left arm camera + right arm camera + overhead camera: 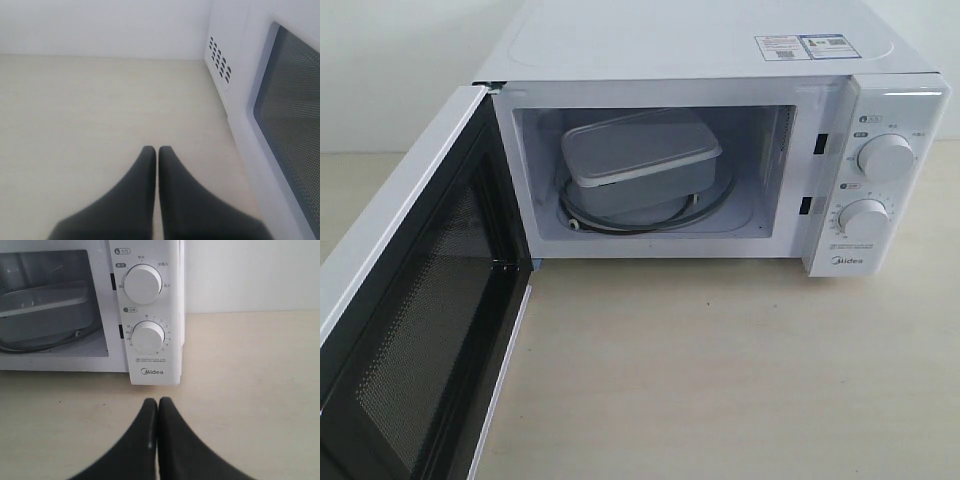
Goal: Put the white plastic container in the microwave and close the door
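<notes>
Exterior view: microwave (pixel 700 40), white, on pale table (pixel 720 380); door (pixel 410 330) swung wide open to the left, black inner face showing. Inside the cavity: white plastic container (pixel 638 160), lid on, sitting over the dark turntable ring (pixel 710 205). Right panel: upper dial (pixel 886 156), lower dial (pixel 865 219)

Left wrist view: left gripper (pixel 157 150), fingers pressed together, empty, above the table, beside the door's mesh window (pixel 295 115)

Right wrist view: right gripper (pixel 158 402), fingers pressed together, empty, near the front of the dial panel; white plastic container (pixel 45 310) visible within the cavity
</notes>
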